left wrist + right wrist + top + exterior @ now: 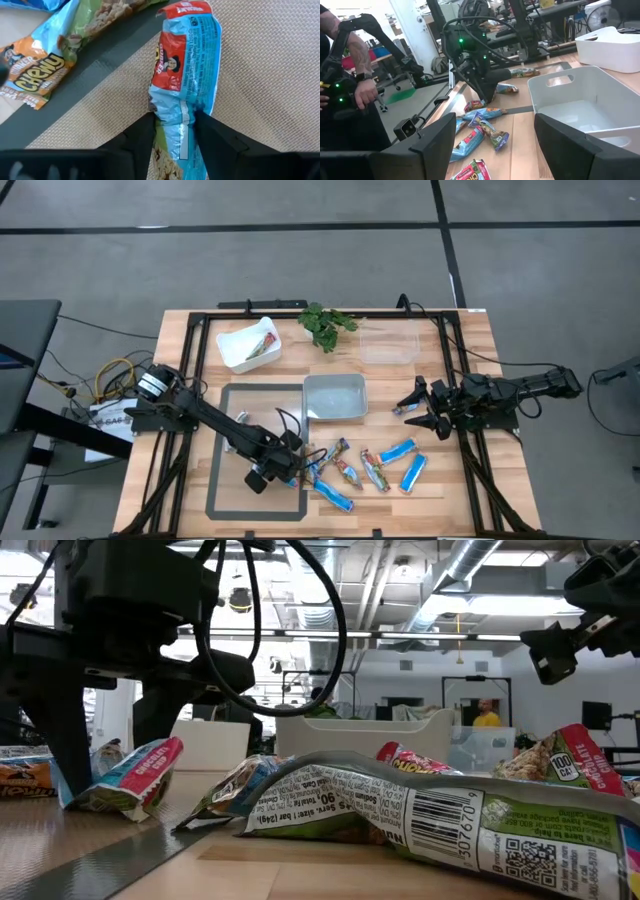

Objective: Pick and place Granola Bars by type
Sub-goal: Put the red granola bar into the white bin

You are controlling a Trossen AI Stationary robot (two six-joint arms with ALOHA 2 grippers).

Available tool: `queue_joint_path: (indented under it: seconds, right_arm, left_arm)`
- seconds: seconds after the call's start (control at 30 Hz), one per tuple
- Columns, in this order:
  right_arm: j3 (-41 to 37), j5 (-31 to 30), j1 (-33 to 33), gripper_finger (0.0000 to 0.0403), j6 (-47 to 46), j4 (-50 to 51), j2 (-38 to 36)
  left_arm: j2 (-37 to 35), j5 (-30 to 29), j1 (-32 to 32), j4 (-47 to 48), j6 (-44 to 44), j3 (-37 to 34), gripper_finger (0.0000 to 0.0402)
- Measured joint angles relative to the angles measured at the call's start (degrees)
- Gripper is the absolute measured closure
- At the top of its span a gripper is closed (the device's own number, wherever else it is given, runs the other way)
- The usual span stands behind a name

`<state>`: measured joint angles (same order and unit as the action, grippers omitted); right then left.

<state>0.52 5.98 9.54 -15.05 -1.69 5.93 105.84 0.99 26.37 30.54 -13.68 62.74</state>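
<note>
Left wrist view: left hand [173, 131] pinches a blue bar [184, 85].

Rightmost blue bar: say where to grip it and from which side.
Pinch the rightmost blue bar at mid-length, across its narrow width, coming straight down. It lies flat on the table, long and thin, with nothing lying over it. The open right gripper is nearest; the left gripper is shut on another bar.
</note>
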Motion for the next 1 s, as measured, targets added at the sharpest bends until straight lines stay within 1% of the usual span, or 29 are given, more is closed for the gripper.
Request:
queue_joint_path:
  seconds: [0.1,0.27,0.37,0.43,0.53,0.7,1.0]
  right_arm:
    - [0.0,0.0,0.0,0.0138,0.0,0.0,0.0]
    - [0.0,0.0,0.0,0.0138,0.0,0.0,0.0]
    - [0.0,0.0,0.0,0.0138,0.0,0.0,0.0]
    - [0.0,0.0,0.0,0.0138,0.0,0.0,0.0]
    - [0.0,0.0,0.0,0.0138,0.0,0.0,0.0]
    - [0.0,0.0,0.0,0.0138,0.0,0.0,0.0]
    - [0.0,0.0,0.0,0.0138,0.0,0.0,0.0]
  left_arm:
    - [0.0,0.2,0.1,0.0,-0.1,0.0,0.0294]
    - [0.0,0.2,0.4,0.0,0.5,0.1,0.0356]
    - [0.2,0.2,0.4,0.7,1.5,1.0,0.0377]
    - [0.3,0.1,0.4,1.3,1.8,1.9,0.0380]
    - [-0.2,-0.4,0.1,1.0,1.8,3.5,0.0370]
    - [-4.0,-2.4,-0.8,0.5,3.1,6.9,0.0354]
    - [-11.9,-4.8,-3.8,-0.5,4.4,13.5,0.0370]
